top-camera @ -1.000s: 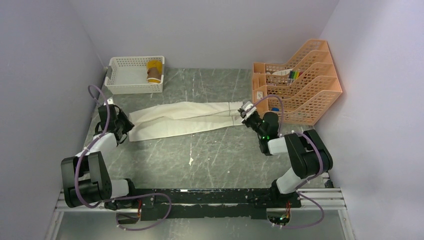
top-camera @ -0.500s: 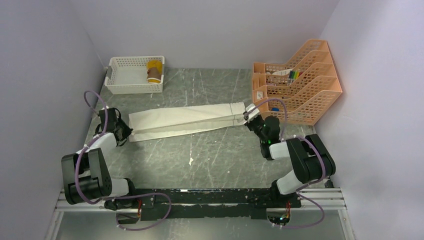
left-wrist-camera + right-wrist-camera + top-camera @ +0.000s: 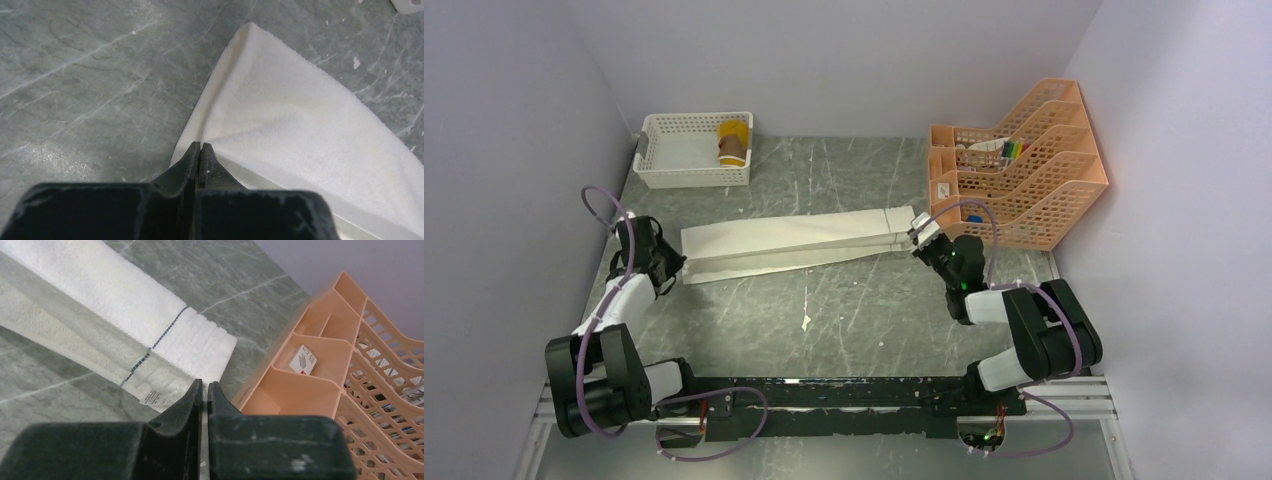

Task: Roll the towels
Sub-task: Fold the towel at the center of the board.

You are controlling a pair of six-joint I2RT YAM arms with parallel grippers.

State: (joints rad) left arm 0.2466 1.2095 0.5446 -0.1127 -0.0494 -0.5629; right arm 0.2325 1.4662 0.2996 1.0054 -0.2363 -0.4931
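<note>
The cream towel (image 3: 794,240) lies as a long narrow strip, folded lengthwise, across the middle of the table. My left gripper (image 3: 676,263) is shut on its left end; the left wrist view shows the fingertips (image 3: 200,146) pinching the edge of the cloth (image 3: 300,125). My right gripper (image 3: 921,236) is shut on its right end, where the towel (image 3: 115,295) has a blue stitched line and a label, at the tips (image 3: 205,385). The mustard-yellow towel (image 3: 734,142) stands rolled in the white basket (image 3: 689,180) at the back left.
An orange tiered file organizer (image 3: 1024,180) holding pens and small items stands at the back right, close to my right gripper, and shows in the right wrist view (image 3: 320,365). Purple walls close in the left, back and right sides.
Both grippers moved outward, away from each other, each holding its end. The towel went from loose and wrinkled to a straight, taut, narrower strip.
</note>
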